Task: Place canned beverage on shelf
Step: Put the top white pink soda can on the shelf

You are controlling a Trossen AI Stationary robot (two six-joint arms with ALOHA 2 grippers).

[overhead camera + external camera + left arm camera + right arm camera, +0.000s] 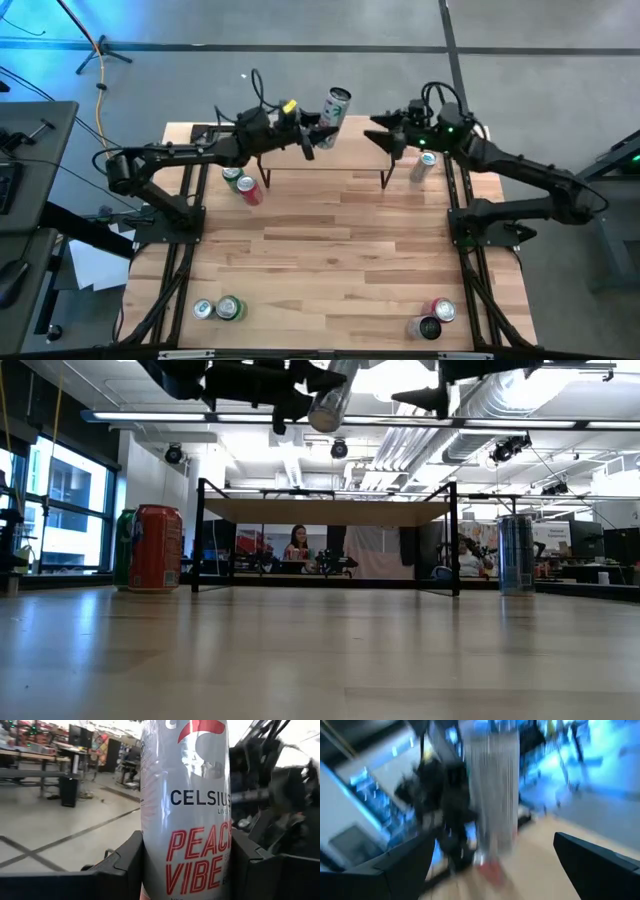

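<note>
One can (336, 105) gripped by left gripper (318, 130); right gripper (385, 138) spread empty; seven table cans.

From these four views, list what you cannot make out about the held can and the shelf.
- Held can: its top and base are cut off by the left wrist view's edges; the left claw covers part of its sides.
- Same can in the right wrist view: motion blur hides its label.
- Shelf: the low view shows only its underside; in the high view both arms cover much of its top.
</note>
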